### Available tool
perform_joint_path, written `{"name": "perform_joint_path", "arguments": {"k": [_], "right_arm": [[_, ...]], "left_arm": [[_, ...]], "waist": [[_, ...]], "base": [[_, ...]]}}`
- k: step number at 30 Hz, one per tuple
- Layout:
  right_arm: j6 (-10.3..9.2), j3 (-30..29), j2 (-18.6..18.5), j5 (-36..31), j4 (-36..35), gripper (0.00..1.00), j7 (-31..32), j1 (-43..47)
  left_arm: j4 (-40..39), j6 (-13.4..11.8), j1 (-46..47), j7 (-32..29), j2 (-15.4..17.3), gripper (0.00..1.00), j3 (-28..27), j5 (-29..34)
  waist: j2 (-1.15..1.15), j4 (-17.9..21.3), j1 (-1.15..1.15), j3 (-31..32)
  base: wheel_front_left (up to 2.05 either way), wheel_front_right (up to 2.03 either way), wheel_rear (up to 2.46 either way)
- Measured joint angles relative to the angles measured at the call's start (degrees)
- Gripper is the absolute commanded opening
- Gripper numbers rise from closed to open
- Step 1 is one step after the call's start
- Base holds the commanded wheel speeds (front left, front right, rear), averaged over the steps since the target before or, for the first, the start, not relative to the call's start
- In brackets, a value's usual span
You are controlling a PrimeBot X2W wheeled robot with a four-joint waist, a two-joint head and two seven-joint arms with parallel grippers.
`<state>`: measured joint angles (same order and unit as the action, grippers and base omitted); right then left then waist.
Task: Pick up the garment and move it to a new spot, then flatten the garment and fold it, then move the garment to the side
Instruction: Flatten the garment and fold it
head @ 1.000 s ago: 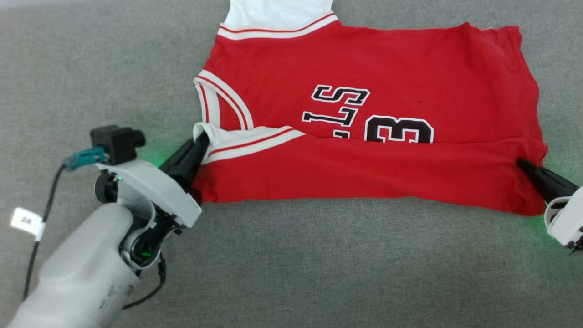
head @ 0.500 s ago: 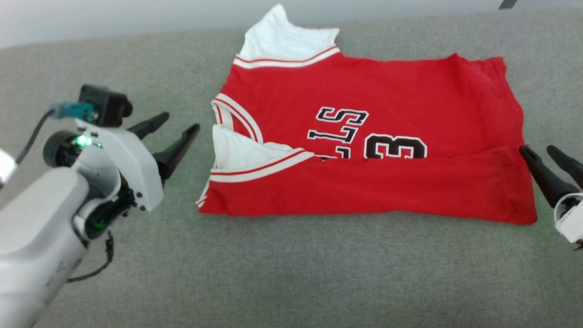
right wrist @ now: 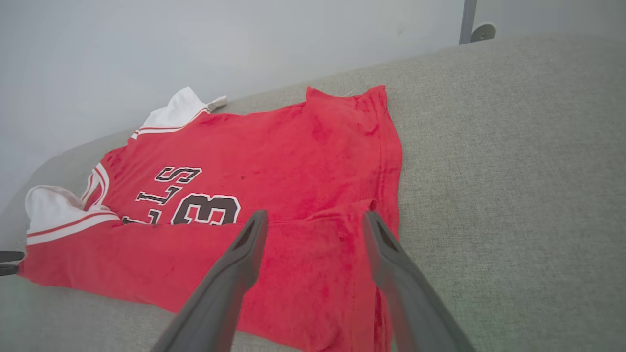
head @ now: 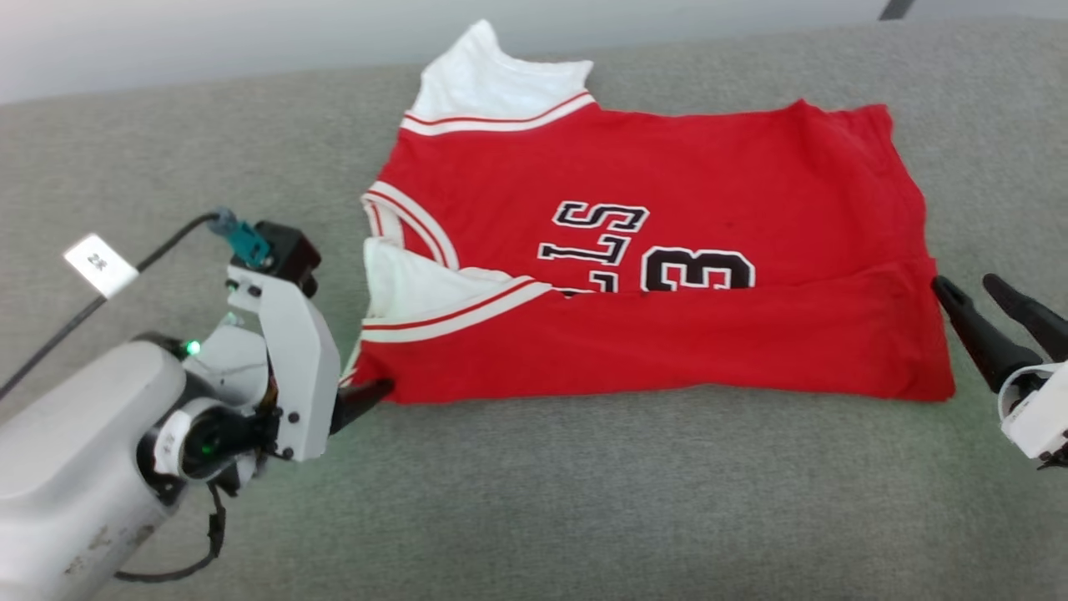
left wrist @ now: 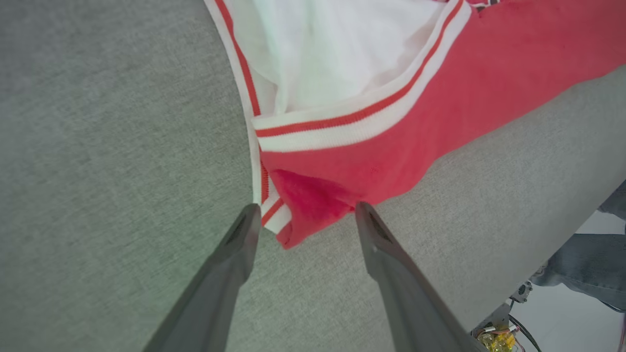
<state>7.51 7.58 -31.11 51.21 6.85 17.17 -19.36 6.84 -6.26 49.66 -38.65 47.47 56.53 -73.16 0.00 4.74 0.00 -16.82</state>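
L gripper & R gripper: jaws apart, empty. The garment corner sits between L's jaws; pinching just one layer could pull the fold open.

- The garment was soft, matt knit cloth, faintly fuzzy.
- The grey surface under it was coarse, matt woven fabric.
- The left gripper had smooth, matt, plastic-looking fingers.

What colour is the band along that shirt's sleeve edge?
The band is white with a thin red stripe, clearest in the left wrist view.
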Motion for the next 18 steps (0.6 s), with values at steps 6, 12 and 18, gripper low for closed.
{"name": "perform_joint_path", "arguments": {"k": [6, 12, 18], "right_arm": [[0.00, 0.3, 0.3, -0.9, -0.7, 1.00, 0.4, -0.7], [0.00, 0.1, 0.0, -1.4, -1.4, 1.00, 1.4, -0.8], [0.00, 2.6, -3.2, -2.6, -2.7, 1.00, 7.3, -0.6]], "left_arm": [[5.1, -1.1, -1.8, 0.7, -0.6, 1.00, 0.3, -0.4], [8.2, 1.4, -2.1, 1.8, -1.0, 0.07, -0.2, -1.5], [9.1, 3.5, -2.6, 2.8, -2.3, 0.00, -1.2, -3.1]], "waist": [[0.00, 2.3, 0.00, -1.1], [0.00, 4.1, 0.00, -2.1], [0.00, 4.2, 0.00, -2.2]], "base": [[0.00, 0.00, 0.00], [0.00, 0.00, 0.00], [0.00, 0.00, 0.00]]}}
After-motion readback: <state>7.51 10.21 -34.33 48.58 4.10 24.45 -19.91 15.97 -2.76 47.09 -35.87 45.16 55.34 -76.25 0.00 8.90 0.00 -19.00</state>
